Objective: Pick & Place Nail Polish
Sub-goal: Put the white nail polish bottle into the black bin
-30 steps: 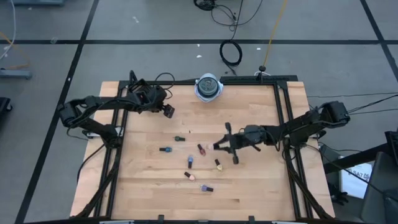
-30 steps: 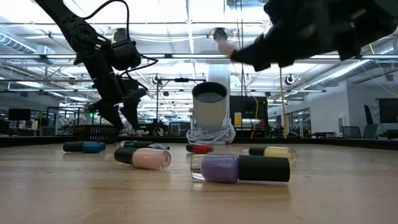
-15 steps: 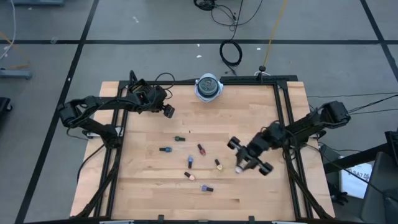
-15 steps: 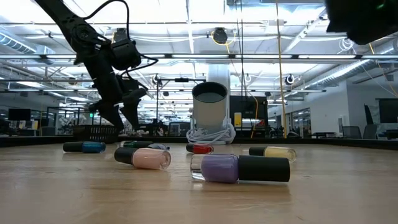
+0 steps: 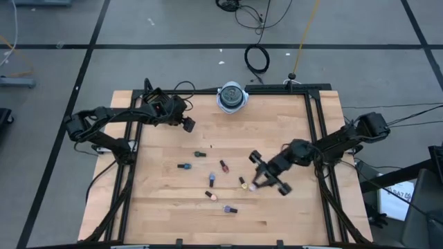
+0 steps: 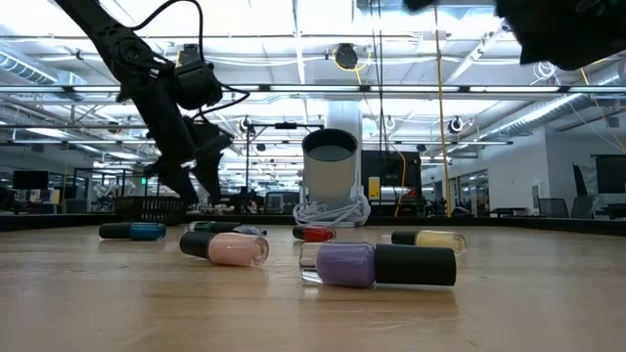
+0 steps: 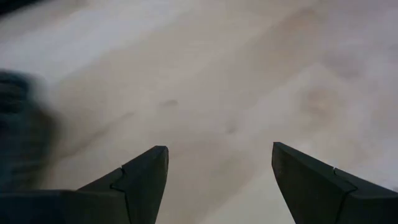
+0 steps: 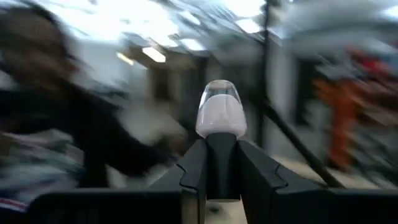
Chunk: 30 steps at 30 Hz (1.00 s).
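Overhead, the right gripper pinches one pale nail polish bottle just beside the loose bottles mid-table, well short of the white cup; the left gripper waits spread nearer that cup. Low view: several bottles lie unsorted before the cup, so most work remains. Right wrist view confirms the pinch on the bottle's dark cap.

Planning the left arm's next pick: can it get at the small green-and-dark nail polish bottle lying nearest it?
Probably yes. The left gripper is open, holds nothing, and bare wooden table lies between it and the green bottle. The right gripper, shut on a pale bottle, is well away.
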Available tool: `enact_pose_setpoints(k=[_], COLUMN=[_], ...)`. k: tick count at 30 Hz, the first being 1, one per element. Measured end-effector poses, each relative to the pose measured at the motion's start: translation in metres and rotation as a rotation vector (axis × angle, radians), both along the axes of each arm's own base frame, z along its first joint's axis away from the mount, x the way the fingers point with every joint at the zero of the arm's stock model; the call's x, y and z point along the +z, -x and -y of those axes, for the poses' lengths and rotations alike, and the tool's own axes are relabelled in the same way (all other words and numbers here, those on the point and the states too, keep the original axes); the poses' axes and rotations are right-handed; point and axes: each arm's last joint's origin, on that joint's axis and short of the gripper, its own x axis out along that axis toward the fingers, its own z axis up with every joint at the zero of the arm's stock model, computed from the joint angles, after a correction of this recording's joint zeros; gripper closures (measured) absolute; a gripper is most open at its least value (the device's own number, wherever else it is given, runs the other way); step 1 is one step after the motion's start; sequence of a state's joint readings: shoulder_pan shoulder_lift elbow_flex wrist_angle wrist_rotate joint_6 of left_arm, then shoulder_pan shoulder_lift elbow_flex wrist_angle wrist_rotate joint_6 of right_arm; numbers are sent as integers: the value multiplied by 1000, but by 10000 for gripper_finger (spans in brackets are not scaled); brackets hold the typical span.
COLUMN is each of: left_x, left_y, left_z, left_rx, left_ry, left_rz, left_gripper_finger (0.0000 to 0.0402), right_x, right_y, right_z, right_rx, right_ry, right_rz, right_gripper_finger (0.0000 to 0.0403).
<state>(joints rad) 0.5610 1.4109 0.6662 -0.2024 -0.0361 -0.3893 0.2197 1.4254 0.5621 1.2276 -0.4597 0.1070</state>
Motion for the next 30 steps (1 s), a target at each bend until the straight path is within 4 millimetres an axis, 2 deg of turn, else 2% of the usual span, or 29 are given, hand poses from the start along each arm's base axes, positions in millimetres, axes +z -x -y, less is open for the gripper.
enact_pose_setpoints(k=[7,13,16,23,30], left_x=[12,27,36,50,58], left_y=[-20,-40,-48,-64,-71], left_z=[8,21,29,52,70], left_rx=[-177,-264,-270,-379,-432], left_ry=[-2,-31,-37,-94,-145], left_rz=[213,419,524,680,750], left_gripper_finger=[119,119,119,119,119], right_x=[-36,-55,-60,-61,-56], right_y=[-13,-10,-8,-3,-3], right_z=[32,54,57,50,43], right_rx=[-466,-800,-913,-1135,-1216], right_ry=[83,191,320,604,674], right_rz=[-357,-536,-561,-533,-486], right_gripper_finger=[352,352,352,352,352])
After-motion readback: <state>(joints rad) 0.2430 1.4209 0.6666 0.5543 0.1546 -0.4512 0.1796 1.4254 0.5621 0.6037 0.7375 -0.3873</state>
